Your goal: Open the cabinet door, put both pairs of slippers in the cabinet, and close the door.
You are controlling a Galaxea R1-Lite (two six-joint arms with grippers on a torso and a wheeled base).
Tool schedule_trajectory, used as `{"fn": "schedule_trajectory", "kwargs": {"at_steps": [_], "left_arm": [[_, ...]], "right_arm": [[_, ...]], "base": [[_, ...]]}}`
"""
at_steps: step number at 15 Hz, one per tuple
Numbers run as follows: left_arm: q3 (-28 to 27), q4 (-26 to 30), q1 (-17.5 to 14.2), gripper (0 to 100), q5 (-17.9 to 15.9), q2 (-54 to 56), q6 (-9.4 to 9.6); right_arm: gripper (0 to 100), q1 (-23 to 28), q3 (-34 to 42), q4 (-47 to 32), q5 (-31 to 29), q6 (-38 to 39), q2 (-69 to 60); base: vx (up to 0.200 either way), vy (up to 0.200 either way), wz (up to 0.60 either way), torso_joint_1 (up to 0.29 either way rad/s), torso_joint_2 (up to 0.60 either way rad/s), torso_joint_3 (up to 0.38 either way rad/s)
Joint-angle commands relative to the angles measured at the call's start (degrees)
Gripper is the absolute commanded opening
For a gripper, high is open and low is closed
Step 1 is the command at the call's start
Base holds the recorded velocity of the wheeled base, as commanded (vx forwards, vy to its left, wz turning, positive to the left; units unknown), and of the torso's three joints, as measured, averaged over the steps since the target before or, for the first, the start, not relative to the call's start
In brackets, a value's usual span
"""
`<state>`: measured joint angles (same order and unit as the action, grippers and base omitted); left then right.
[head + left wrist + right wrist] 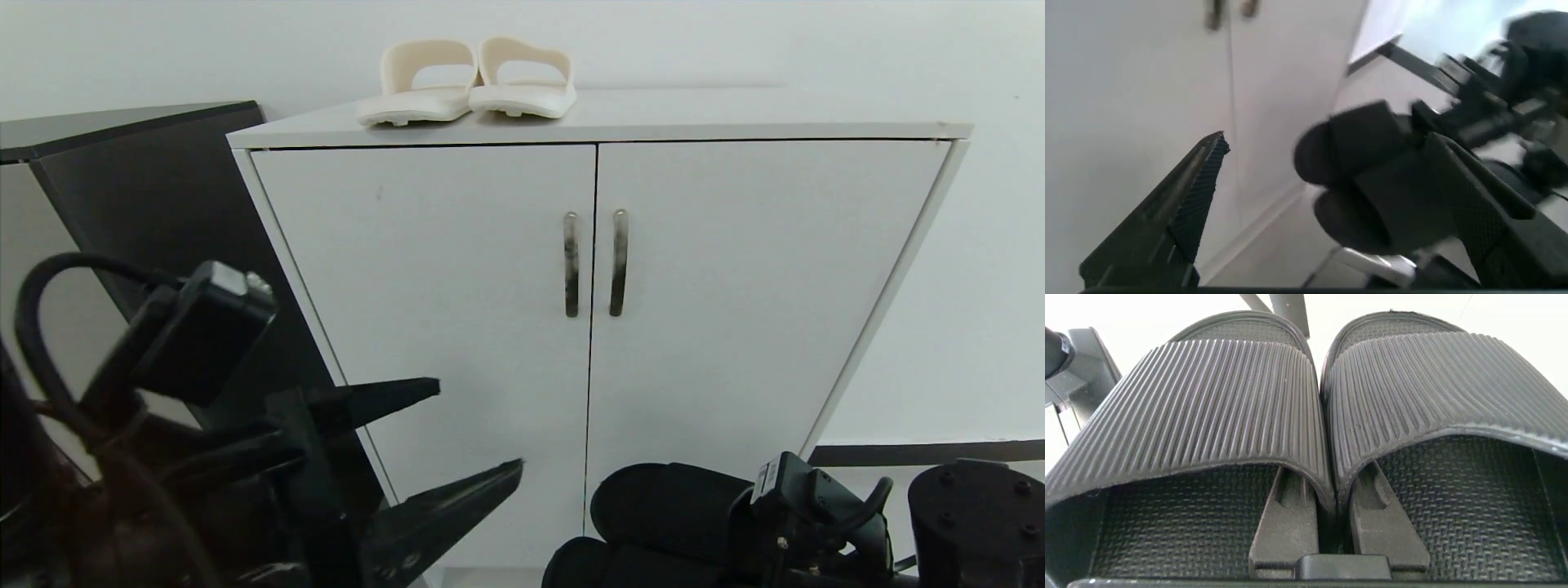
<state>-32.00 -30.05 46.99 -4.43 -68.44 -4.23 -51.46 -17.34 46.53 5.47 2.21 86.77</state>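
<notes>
While the cabinet was shut with cream slippers laid on top, black slippers were clamped by the right gripper before it; the left gripper was spread wide.

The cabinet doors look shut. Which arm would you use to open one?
Left. The left gripper is open and empty in front of the closed left door, while the right gripper is shut on the black slippers.
</notes>
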Motion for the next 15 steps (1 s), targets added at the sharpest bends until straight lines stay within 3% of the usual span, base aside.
{"fn": "schedule_trajectory", "kwargs": {"at_steps": [1,4,7,8,9,10,11,15], "left_arm": [[-5.6,-2.5,3.9,100,2.7,-11.0,0.45],[-9.4,-2.6,3.9,100,1.0,-14.2,1.33],[-14.2,-1.3,0.9,100,-6.1,-15.9,1.15],[-16.5,0.3,0.6,100,-9.9,-16.2,-0.43],[-19.0,1.1,0.2,100,-12.7,-17.1,-3.68],[-20.3,1.2,-0.2,100,-13.5,-17.8,-5.0],[-23.9,1.2,-1.4,100,-14.6,-20.5,-7.64],[-26.4,1.1,-1.5,100,-14.7,-22.8,-8.6]], "right_arm": [[0,0.0,0.0,0.1,0.1,0.0,0.0],[0,0.0,0.2,0.4,0.1,-0.7,-0.6],[0,0.0,0.1,1.1,0.1,-0.7,-0.4],[0,0.0,0.4,1.1,0.1,-0.7,0.1],[0,0.0,0.5,1.1,0.2,-0.7,0.2],[0,0.0,0.6,1.1,0.2,-0.7,0.2],[0,0.0,1.2,1.1,0.1,-0.8,0.0],[0,0.0,1.3,1.1,0.2,-1.2,0.6]], "base": [[0.0,0.0,0.0,0.0,0.0,0.0],[0.0,0.0,0.0,0.0,0.0,0.0],[0.0,0.0,0.0,0.0,0.0,0.0],[0.0,0.0,0.0,0.0,0.0,0.0],[0.0,0.0,0.0,0.0,0.0,0.0],[0.0,0.0,0.0,0.0,0.0,0.0],[0.0,0.0,0.0,0.0,0.0,0.0],[0.0,0.0,0.0,0.0,0.0,0.0]]}}
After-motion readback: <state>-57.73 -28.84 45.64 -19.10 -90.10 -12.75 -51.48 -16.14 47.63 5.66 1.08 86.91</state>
